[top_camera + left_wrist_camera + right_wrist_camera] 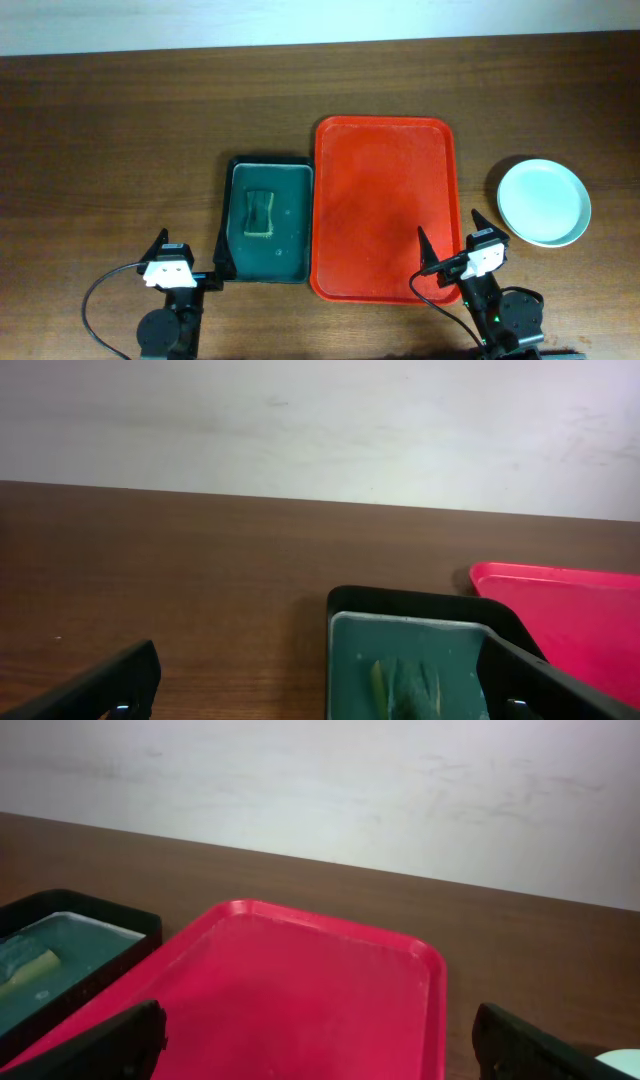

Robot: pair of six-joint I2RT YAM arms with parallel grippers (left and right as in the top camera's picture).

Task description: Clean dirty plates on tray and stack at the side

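Note:
The red tray (385, 205) lies at the table's middle with nothing on it; it also shows in the right wrist view (300, 990) and at the right edge of the left wrist view (570, 610). The plates (544, 202) form one pale-mint round stack on the table right of the tray; how many are in it cannot be told. A sliver shows in the right wrist view (625, 1063). My left gripper (193, 255) is open and empty at the front left. My right gripper (448, 245) is open and empty over the tray's front right corner.
A dark green-black tray (268, 220) with a sponge (261, 212) sits against the red tray's left side; it also shows in the left wrist view (410, 650) and the right wrist view (60, 960). A pale wall runs behind the table.

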